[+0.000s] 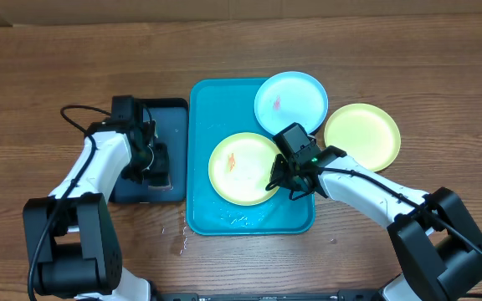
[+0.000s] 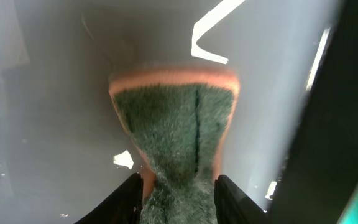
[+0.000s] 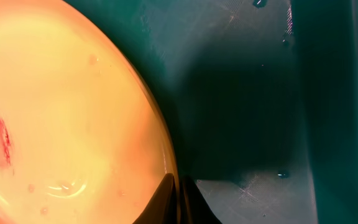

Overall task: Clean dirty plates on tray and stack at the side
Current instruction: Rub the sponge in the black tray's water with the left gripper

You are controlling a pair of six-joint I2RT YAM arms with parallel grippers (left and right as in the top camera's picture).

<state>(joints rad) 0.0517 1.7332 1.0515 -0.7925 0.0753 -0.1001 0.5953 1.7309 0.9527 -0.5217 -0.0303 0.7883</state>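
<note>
A pale yellow-green plate (image 1: 239,167) with an orange-red smear lies on the turquoise tray (image 1: 203,201). My right gripper (image 1: 279,184) is shut on its right rim; the right wrist view shows the fingers (image 3: 178,198) pinching the rim of the plate (image 3: 67,118). A light cyan-blue plate (image 1: 291,100) with a smear rests on the tray's back right corner. A second yellow-green plate (image 1: 362,135) lies on the table to the right. My left gripper (image 1: 151,163) is over the dark tray (image 1: 170,117), shut on a green and orange sponge (image 2: 179,134).
The dark navy tray lies left of the turquoise tray. Water droplets (image 1: 178,238) sit on the wood near the tray's front left corner. The table's wood surface runs all around.
</note>
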